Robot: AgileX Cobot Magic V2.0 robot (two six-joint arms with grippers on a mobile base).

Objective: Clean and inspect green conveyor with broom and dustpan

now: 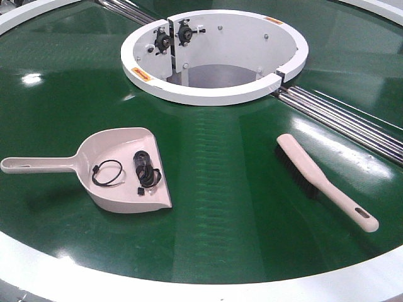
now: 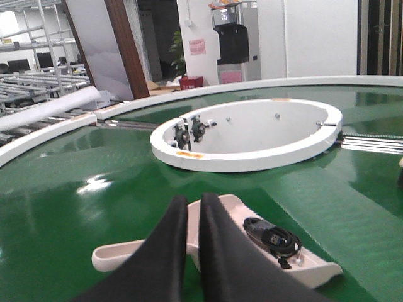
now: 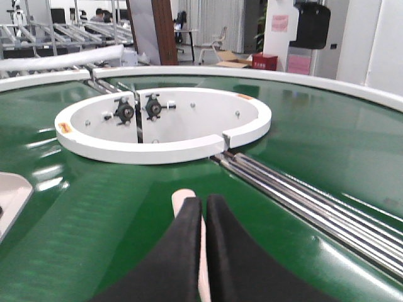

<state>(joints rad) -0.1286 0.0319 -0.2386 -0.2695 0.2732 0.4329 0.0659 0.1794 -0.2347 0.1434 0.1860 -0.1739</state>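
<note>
The green conveyor [image 1: 239, 157] fills the front view. The beige dustpan [image 1: 119, 148] lies on it at the left, handle pointing left, with black cable bits [image 1: 143, 167] inside. The beige broom [image 1: 321, 179] lies at the right, bristles on its left edge. Neither gripper shows in the front view. In the left wrist view my left gripper [image 2: 194, 199] is shut and empty, above the dustpan [image 2: 119, 255] where handle meets pan. In the right wrist view my right gripper [image 3: 204, 200] is shut and empty, above the broom [image 3: 182, 197], whose tip shows past the fingers.
The white circular hub [image 1: 208, 94] stands at the belt's centre, with steel rollers [image 1: 352, 119] running from it to the right. The white outer rim [image 1: 189, 286] curves along the near edge. Racks and a wall lie beyond the conveyor.
</note>
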